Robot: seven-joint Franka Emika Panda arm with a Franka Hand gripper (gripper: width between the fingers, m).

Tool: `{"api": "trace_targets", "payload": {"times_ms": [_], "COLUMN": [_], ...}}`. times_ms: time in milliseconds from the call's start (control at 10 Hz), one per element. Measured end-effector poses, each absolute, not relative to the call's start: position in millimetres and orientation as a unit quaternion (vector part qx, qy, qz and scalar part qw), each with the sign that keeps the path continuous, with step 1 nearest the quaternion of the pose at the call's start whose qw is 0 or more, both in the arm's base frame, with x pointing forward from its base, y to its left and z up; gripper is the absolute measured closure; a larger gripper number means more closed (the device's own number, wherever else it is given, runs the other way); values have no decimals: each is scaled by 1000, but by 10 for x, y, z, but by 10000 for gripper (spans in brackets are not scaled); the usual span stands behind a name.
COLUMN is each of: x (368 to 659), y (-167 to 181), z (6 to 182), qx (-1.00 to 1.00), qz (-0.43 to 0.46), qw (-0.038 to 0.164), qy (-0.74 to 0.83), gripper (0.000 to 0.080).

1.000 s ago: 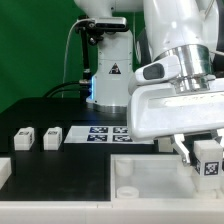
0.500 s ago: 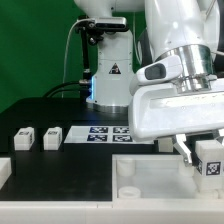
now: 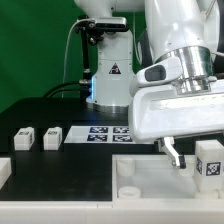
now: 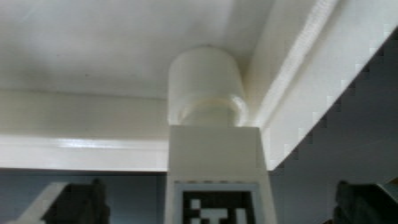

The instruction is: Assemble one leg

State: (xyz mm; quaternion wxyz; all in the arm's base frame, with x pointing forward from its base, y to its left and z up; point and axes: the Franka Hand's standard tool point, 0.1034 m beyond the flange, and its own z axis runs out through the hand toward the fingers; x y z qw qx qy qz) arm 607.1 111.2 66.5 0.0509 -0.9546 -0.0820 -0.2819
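Two fingers belong to the gripper (image 3: 200, 152), and they stand apart, holding nothing. The one finger (image 3: 175, 155) that shows in the exterior view hangs clear of the leg (image 3: 208, 160), with a dark gap between them. The other finger is cut off by the picture's edge. In the wrist view the leg (image 4: 217, 150) runs up the middle of the picture. A dark shape stands off each side of its tagged end, too blurred to make out.

The leg stands upright at about four o'clock in the exterior view, its black-and-white tag facing the camera. It rests on the white tray-like panel (image 3: 150, 178), which fills the lower right of that view from four to six o'clock. In the wrist view the leg's far end sits on the round post in the inner corner of the panel's raised rim (image 4: 294, 60).

Beyond the panel, toward the middle of the exterior view, the marker board (image 3: 100, 133) lies flat on the black table (image 3: 60, 110). At about nine o'clock two more small tagged blocks (image 3: 22, 138) (image 3: 51, 136) sit side by side, near each other but not touching. A third white block (image 3: 4, 170) is cut by the frame edge at eight o'clock. The arm's white base (image 3: 108, 72) rises at twelve o'clock before a green backdrop (image 3: 35, 50).
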Motion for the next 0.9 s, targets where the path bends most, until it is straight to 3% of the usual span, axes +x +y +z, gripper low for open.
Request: {"api": "trace_targets", "payload": {"times_ms": [500, 700, 900], "x": [6072, 6131, 6241], "y": [1114, 1103, 1084], "z": [672, 956, 1092], "qx": [-956, -961, -969], "qz": [-278, -257, -225], "qw": [51, 52, 56], "qy": [-82, -87, -87], "gripper": [151, 151, 151]}}
